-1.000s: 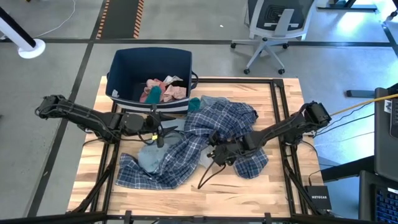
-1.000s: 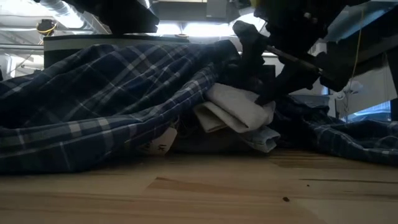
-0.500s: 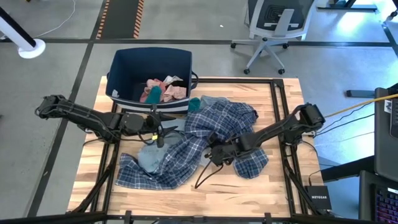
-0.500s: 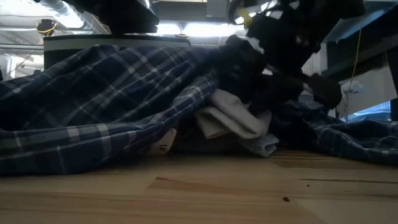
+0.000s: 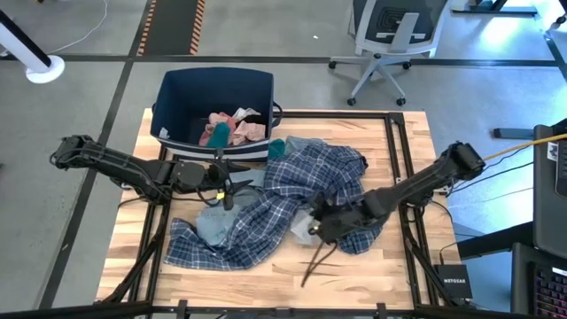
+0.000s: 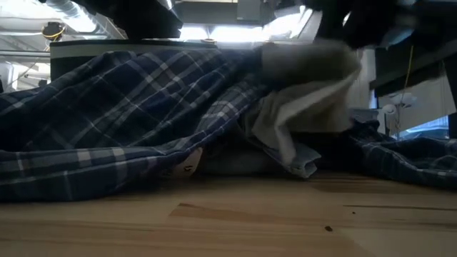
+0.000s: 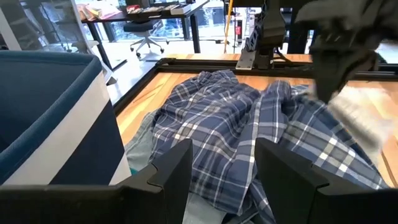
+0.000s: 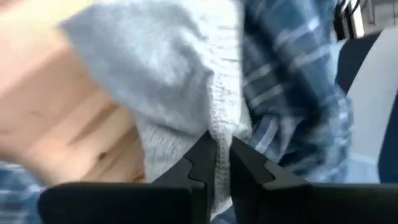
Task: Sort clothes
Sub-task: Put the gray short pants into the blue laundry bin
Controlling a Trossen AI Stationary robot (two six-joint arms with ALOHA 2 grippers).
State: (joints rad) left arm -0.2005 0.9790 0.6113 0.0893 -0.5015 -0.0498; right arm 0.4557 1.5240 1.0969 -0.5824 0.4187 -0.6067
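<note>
Right hand [image 5: 317, 227] pulled back, white shirt [image 5: 306, 228] pinched

My wooden table [image 5: 354, 275] carries the large blue-white plaid shirt [image 5: 283, 208], sprawled from centre toward seven o'clock, with the light grey-blue garment [image 5: 215, 225] at its nine o'clock. The dark blue bin [image 5: 190, 106] sits at the eleven o'clock edge.

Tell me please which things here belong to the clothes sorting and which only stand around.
Job: plaid shirt; white garment, held by the right gripper; pink pieces inside the bin; teal piece; grey-blue garment; left gripper, open beside the bin.

Around: office chair; table.
</note>
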